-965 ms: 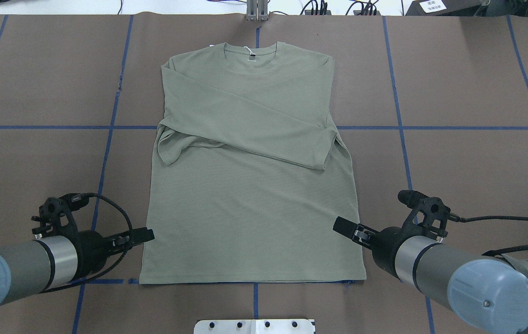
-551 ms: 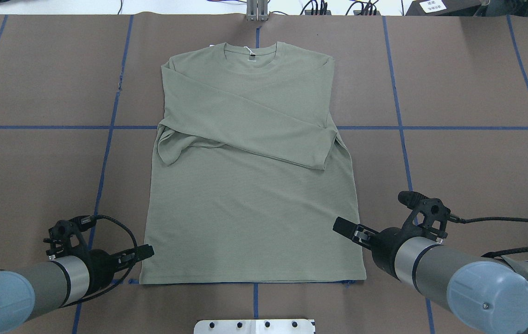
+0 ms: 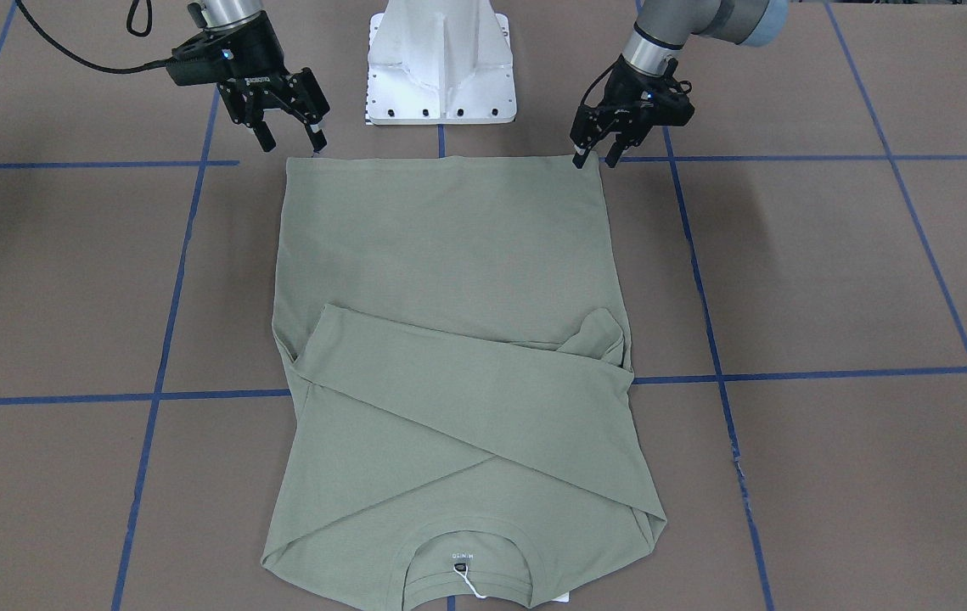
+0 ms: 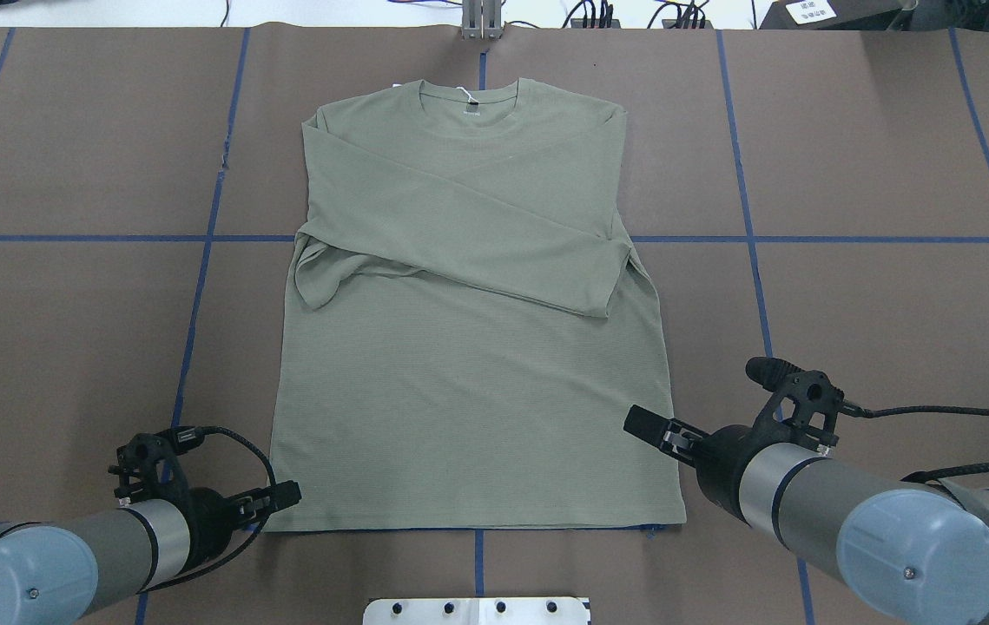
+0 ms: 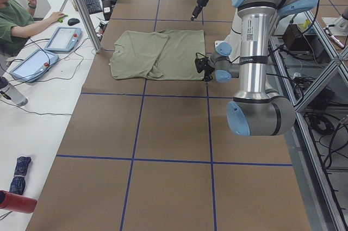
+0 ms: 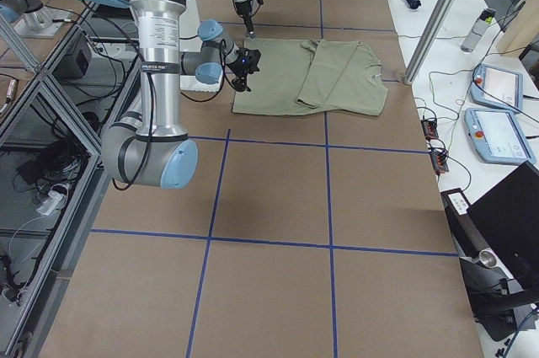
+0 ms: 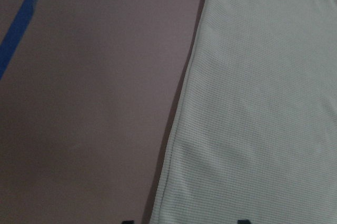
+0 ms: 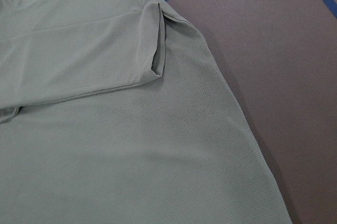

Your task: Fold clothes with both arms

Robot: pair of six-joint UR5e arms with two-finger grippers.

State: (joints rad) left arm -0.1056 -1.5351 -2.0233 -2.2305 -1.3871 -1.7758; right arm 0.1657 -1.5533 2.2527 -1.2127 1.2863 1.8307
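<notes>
So the shirt [image 4: 468, 373] is flat in the middle of the table [image 4: 850, 304], long axis running straight away from the robot: collar [image 4: 470, 95] at the far end, hem [image 4: 468, 525] nearest the base. That puts both hem corners right in front of the tools, one per arm. The left tool [image 4: 286, 496] is the closer of the two. It's down low at its corner, jaws apart, and in the left wrist view the shirt's side edge runs between the two fingertips. The right tool [image 4: 642, 423] is spread wide with nothing in it, and looks like it's hanging a bit higher over the other side edge, just up from its corner. My guess is the next move is pinching both corners and carrying the hem toward the collar. The shirt itself is sage green knit, both sleeves [image 4: 459, 234] already crossed over the chest, and the lower body is smooth with barely a wrinkle.
</notes>
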